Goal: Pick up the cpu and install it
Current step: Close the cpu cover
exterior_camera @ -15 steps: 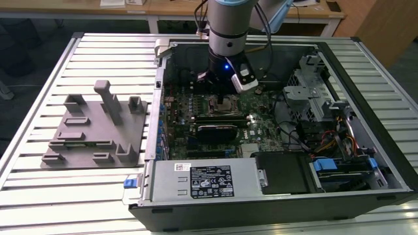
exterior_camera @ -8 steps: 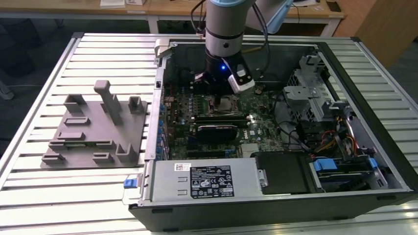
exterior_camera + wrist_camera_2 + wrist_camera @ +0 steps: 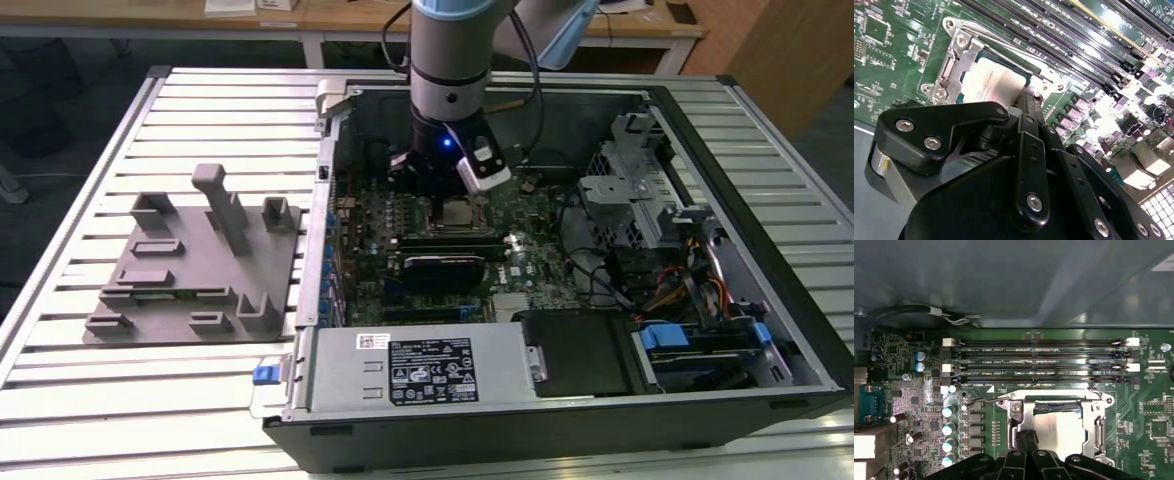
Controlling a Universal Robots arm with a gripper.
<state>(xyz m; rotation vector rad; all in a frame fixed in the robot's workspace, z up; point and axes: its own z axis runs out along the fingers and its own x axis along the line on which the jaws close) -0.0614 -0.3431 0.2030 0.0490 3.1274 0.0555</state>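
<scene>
- We see the cpu (image 3: 1060, 432) lying flat inside the metal socket frame (image 3: 1100, 430) (silvery plate up).
- Our gripper (image 3: 1026, 439) is at its edge.
- Memory slots (image 3: 1036, 362) run just beside the frame.

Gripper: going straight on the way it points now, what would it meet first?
Most likely the cpu, seated in the metal socket frame on the motherboard: the gripper points down at its edge. Whether they touch is unclear.

Arm (image 3: 454, 60) upright, wrist pointing straight down, pincer (image 3: 445, 198) hanging low beneath
</scene>
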